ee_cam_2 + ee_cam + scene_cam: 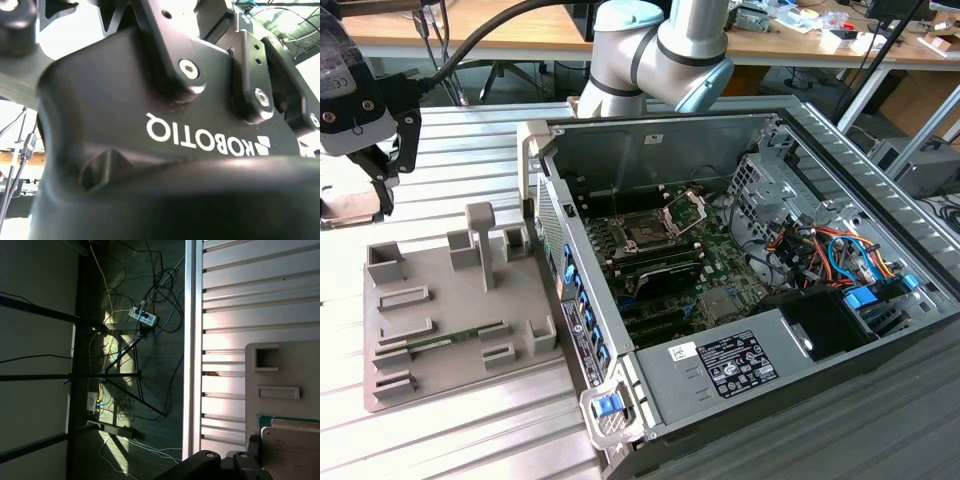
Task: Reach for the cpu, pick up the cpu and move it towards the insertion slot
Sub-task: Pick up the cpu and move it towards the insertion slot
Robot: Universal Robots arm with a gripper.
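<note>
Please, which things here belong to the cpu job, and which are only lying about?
Belong to the job:
the cpu, held in the end effector
the insertion slot on the green board

Only lying about:
the memory stick in the gray tray
the power supply
the coloured cables
the power strip on the floor

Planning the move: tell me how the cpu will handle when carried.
The cpu looks flat and thin, so it is probably stiff and light, with little edge to grip. Its smooth pale top may be slippery. Held between the fingers, it should not roll or tip.
</note>
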